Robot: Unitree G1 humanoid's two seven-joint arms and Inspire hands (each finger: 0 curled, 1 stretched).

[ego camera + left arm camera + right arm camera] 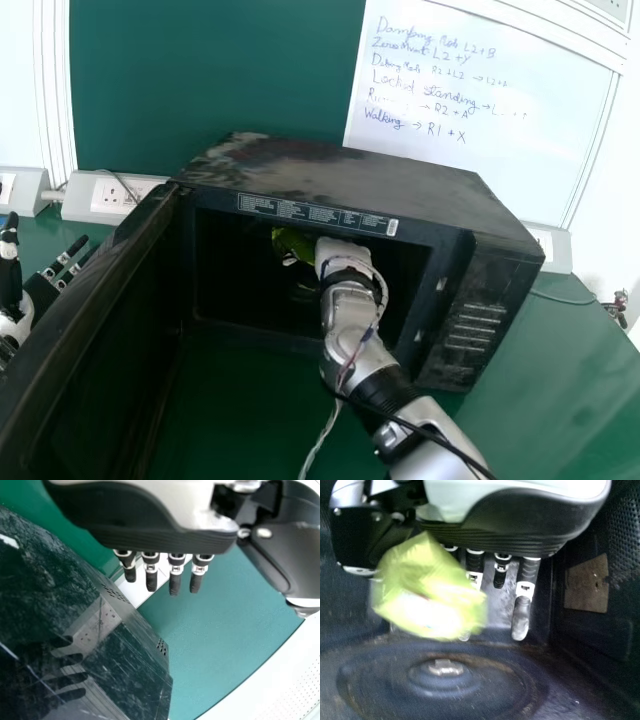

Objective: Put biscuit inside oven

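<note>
Oven [340, 185]: one, near desk's [560, 365] back edge
Packet [430, 587]: one, inside oven
Right hand [342, 254]: pinching packet
Left hand [42, 292]: spread

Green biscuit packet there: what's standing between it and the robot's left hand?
The oven's open door stands between the left hand and the biscuit packet, as the head view shows.

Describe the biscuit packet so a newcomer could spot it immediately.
Start at the large black oven with its open door. Inside, above the round disc, look by the right hand. The packet is bright yellow-green with a pale patch, unlike the dark disc beneath it.
</note>
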